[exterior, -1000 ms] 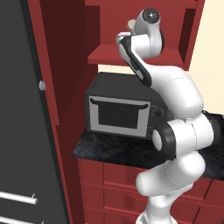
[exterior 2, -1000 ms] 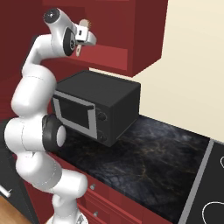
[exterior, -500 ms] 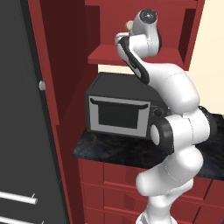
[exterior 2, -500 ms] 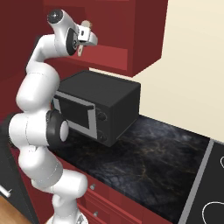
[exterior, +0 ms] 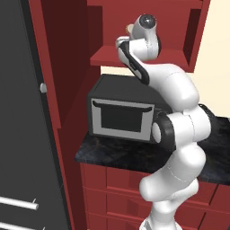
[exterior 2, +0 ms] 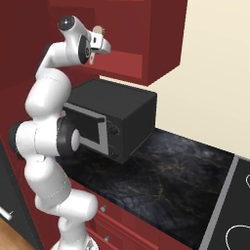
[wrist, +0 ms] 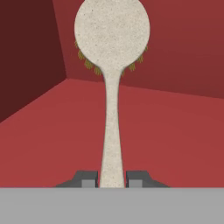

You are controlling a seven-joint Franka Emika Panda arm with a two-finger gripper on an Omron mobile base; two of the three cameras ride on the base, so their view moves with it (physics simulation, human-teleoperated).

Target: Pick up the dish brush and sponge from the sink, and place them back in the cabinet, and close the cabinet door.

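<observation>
The dish brush (wrist: pixel 112 87), cream-white with a round head and slim handle, pointed into the open dark red cabinet (wrist: pixel 175 131), held above its red shelf with yellowish bristles showing behind the head. The handle sat clamped partway along between the gripper (wrist: pixel 112 180) fingers.

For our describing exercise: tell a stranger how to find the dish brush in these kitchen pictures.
Find the dark red cabinet on the wall above the black microwave. At its open shelf, the robot's hand is shut on the dish brush. It is the pale thing there, with a round speckled head on a thin handle.
</observation>
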